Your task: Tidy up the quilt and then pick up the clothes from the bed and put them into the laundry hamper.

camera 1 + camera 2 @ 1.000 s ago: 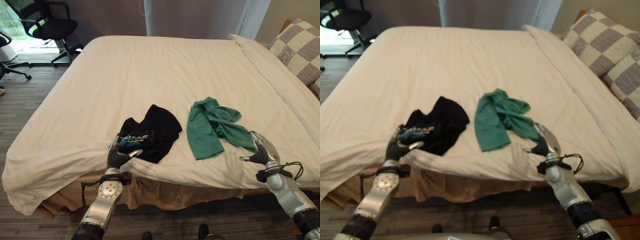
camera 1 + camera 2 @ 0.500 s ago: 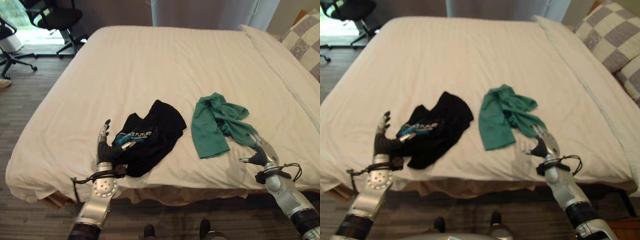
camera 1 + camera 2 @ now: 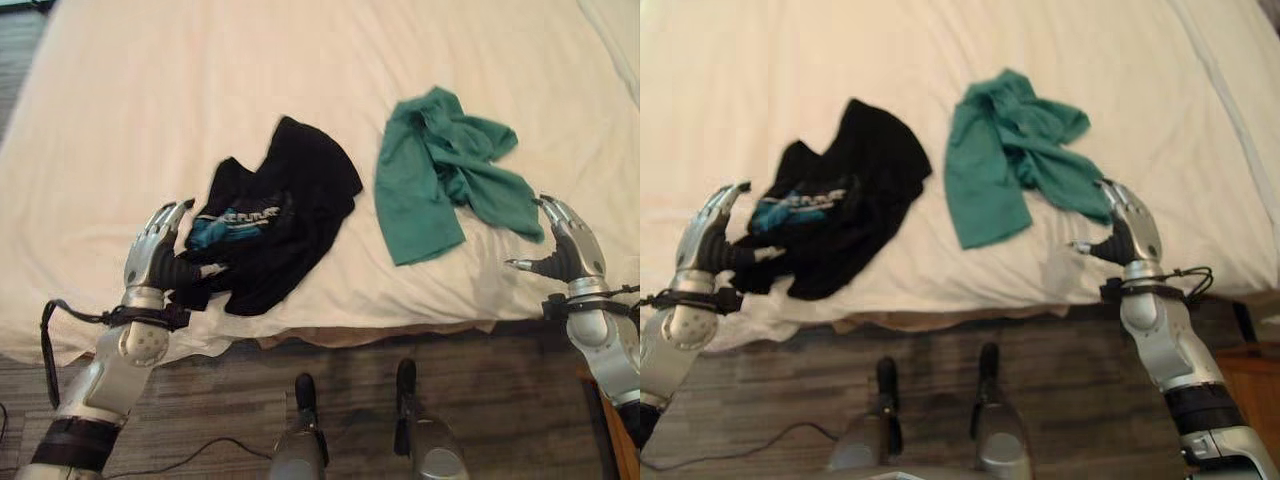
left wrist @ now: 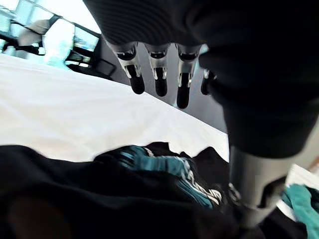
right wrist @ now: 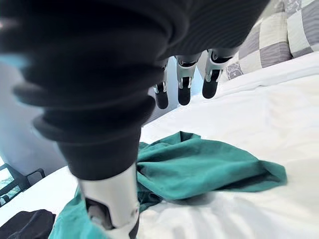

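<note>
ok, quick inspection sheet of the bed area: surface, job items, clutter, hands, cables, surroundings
Surface: white quilt spread fairly smooth over the bed, edge rumpled near the left hand.
Job's things: black shirt crumpled at the near edge; green shirt crumpled beside it, apart.
Clutter: nothing seen.
Hands: left hand open, thumb on the black shirt's near edge; right hand open, beside the green shirt's near end.
Cables: black cable on the floor below the bed; wires looped at the right wrist.
Surroundings: dark wood floor; checked pillow at the bed's far end; no hamper seen.
</note>
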